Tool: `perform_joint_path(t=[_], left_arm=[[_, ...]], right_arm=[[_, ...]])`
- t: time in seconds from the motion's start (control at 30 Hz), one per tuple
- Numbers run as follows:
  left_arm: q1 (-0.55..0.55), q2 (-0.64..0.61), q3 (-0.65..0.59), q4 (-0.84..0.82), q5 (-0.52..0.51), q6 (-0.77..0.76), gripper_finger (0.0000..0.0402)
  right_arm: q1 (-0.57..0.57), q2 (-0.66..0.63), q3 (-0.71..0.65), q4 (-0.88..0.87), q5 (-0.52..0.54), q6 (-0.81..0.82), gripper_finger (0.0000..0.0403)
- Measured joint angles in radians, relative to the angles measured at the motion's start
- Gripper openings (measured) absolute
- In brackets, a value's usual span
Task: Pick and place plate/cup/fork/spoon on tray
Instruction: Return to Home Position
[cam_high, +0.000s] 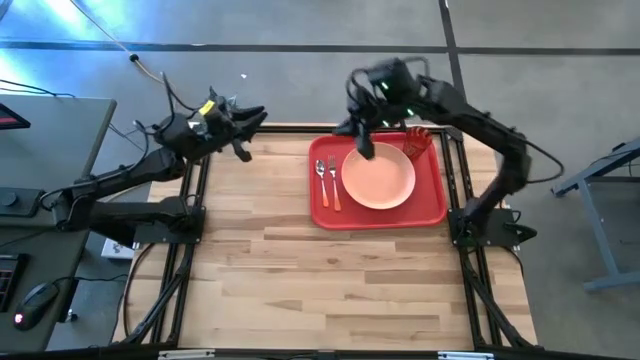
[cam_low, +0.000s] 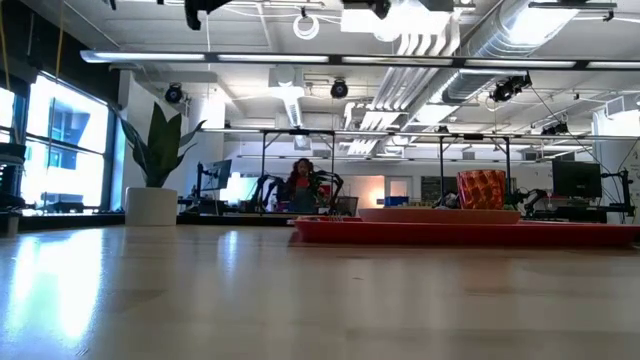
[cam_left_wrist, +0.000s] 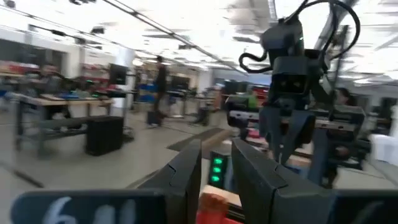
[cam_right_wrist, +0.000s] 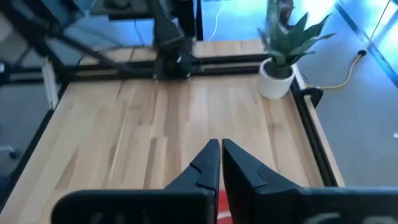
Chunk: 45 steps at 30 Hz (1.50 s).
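All four items already lie on the tray (cam_high: 325, 212), which sits toward one o'clock on the worktop (cam_high: 300, 270): the plate (cam_high: 379, 178) is at its centre, the spoon (cam_high: 321, 180) and fork (cam_high: 333, 183) lie side by side at the plate's nine o'clock, handles toward six, and the cup (cam_high: 417, 143) stands at the plate's one o'clock, near the tray's far corner. The right pincer (cam_right_wrist: 219, 163) hangs over the tray's far edge at about eleven o'clock from the plate, clenched with nothing in it; its own camera shows the fingers (cam_right_wrist: 202, 167) pressed together above the bare wood and the potted plant (cam_right_wrist: 281, 53) at the far corner. The left pincer (cam_left_wrist: 214, 174) waits at the worktop's ten o'clock edge, raised and pointed across at the other arm; its fingers (cam_left_wrist: 183, 174) stand slightly apart, released and empty. By my reading the placing is done and what remains is a clean retreat. To do that well, the right arm need only swing back and come down to rest, as the fingertips are already well clear of the plate's rim and the cup, which looks light and easy to tip. The left arm has yet to fold back and down to rest.
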Motion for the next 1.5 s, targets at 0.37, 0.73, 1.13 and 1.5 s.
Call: perform_joint_path(t=[0.37, 0.73, 1.13, 1.5], left_arm=[[-0.061, 0.05, 0.0, 0.182, -0.011, 0.007, 0.0028], [-0.033, 0.107, -0.001, 0.174, 0.013, -0.131, 0.0006], [-0.111, -0.033, -0.259, 0.177, -0.044, -0.124, 0.0], [-0.153, 0.06, -0.321, 0.159, 0.0, -0.135, 0.0]], right_arm=[[0.16, -0.548, -0.643, 0.536, 0.164, 0.225, 0.0], [0.201, -0.801, -1.023, 0.955, -0.107, 0.205, 0.0001], [0.349, -1.154, -1.334, 0.943, 0.152, 0.171, 0.0], [0.348, -1.265, -1.625, 1.131, 0.318, 0.307, 0.0]])
